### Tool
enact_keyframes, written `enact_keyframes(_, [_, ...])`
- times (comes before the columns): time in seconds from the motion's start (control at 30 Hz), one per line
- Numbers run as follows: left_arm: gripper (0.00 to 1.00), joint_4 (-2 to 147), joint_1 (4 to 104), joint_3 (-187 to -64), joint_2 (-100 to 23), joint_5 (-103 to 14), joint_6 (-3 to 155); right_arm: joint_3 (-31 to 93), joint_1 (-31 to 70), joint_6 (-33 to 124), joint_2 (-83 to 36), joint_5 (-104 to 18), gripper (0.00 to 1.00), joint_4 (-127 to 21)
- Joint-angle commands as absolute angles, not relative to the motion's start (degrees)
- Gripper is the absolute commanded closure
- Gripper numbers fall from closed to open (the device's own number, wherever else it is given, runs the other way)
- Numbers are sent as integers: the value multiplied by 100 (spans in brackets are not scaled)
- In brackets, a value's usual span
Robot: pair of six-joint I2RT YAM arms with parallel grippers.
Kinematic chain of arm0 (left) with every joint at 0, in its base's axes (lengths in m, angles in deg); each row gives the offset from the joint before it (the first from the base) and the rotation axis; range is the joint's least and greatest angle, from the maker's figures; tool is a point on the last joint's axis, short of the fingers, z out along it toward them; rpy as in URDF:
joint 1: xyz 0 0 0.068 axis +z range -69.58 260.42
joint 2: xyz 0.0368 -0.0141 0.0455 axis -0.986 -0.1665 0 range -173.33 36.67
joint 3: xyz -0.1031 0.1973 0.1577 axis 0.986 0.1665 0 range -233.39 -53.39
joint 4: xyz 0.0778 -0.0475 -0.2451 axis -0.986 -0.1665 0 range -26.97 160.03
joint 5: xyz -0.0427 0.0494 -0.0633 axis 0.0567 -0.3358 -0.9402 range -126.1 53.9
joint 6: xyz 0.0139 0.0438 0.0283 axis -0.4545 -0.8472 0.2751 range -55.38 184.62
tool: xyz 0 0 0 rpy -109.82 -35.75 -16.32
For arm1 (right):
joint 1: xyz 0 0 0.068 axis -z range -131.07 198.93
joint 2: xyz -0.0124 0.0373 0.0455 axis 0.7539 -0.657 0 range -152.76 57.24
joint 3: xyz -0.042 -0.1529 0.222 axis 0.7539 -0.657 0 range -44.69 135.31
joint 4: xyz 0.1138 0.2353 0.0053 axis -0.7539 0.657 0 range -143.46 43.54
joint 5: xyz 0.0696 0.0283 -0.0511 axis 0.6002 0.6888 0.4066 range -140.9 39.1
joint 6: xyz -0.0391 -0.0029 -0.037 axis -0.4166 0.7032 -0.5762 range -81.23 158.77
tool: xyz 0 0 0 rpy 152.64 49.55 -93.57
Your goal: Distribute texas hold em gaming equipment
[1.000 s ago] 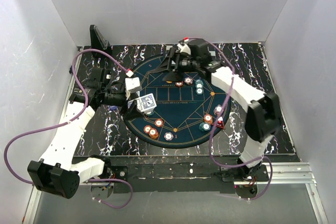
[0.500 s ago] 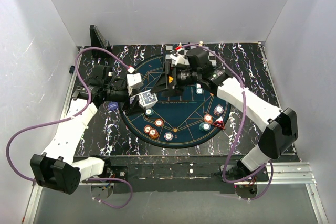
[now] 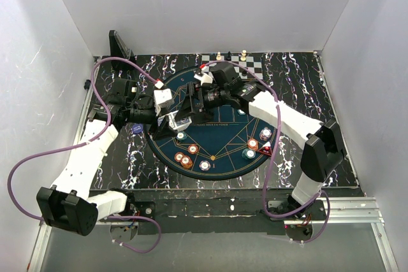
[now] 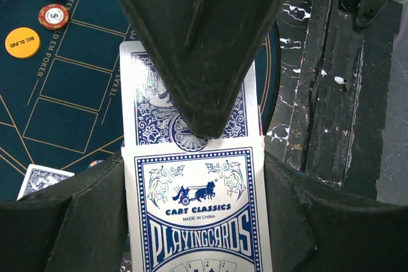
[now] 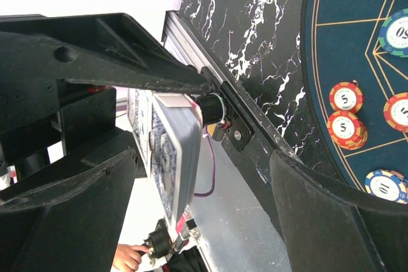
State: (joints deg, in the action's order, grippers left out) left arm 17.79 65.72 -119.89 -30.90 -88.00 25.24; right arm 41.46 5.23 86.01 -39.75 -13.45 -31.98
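1. Playing cards (image 4: pixel 191 221), a glossy blue-patterned pack, sit clamped in the left gripper (image 3: pixel 171 121) above the round mat's (image 3: pixel 223 148) left edge.
2. The right gripper (image 3: pixel 191 107) is spread wide around the pack, holding nothing.
3. Round poker chips (image 3: pixel 185 159) already lie on the felt-like mat; dealing seems mostly left.

A lab test cell is indicated: plain white panels (image 3: pixel 191 11) are set round a marbled black table (image 3: pixel 299 81) (bolted to an aluminium rail (image 3: pixel 357 207) at the near edge).

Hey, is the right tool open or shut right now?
Open. In the right wrist view, the right tool shows its fingers spread wide around the card deck, not pinching it.
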Motion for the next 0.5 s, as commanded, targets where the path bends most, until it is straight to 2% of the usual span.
enact_keyframes(0.0, [100,1862,6609,-12273,-2969,-9006,2551,4329,490,8781,-4067,-1038,9,-3482])
enact_keyframes(0.2, [100,1862,6591,-12265,-2925,-9015,2559,4311,542,8825,-4111,-968,45,-3413])
enact_keyframes(0.47, [100,1923,6600,-12212,-2890,-9041,2577,3609,797,9036,-3602,-968,48,-3764])
